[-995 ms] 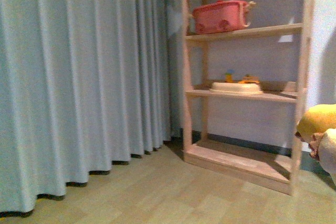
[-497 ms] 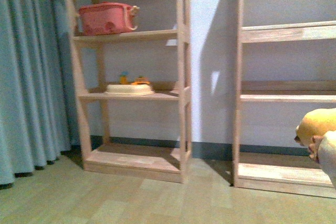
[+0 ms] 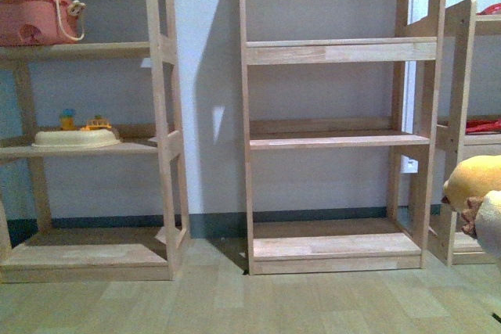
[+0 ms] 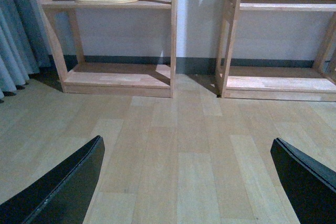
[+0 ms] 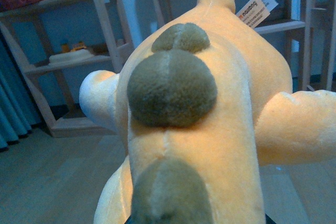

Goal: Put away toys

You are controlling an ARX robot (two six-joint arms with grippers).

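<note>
The toy, an orange-yellow plush animal [image 5: 210, 129] with olive-brown back patches and a paper tag, fills the right wrist view. My right gripper [image 5: 194, 220] is shut on the plush toy at its lower body, and the plush hides the fingers almost entirely. In the front view the plush [image 3: 473, 180] pokes in at the right edge, held in the air level with the lower shelves. My left gripper [image 4: 186, 182] is open, its two black fingers [image 4: 63, 187] spread wide over bare wooden floor with nothing between them.
Three wooden shelf units stand against the wall. The middle unit [image 3: 337, 140] faces me. The left unit [image 3: 160, 115] carries a pink basket [image 3: 35, 17] and a cream tray [image 3: 76, 138] with small coloured objects. A third unit [image 3: 462, 76] is at the right. A curtain [image 4: 13, 40] hangs further left.
The front view has swung to the right: the curtain has left it, the shelf with the pink basket has slid left, and the middle unit is now central. The plush stays held at the right edge.
</note>
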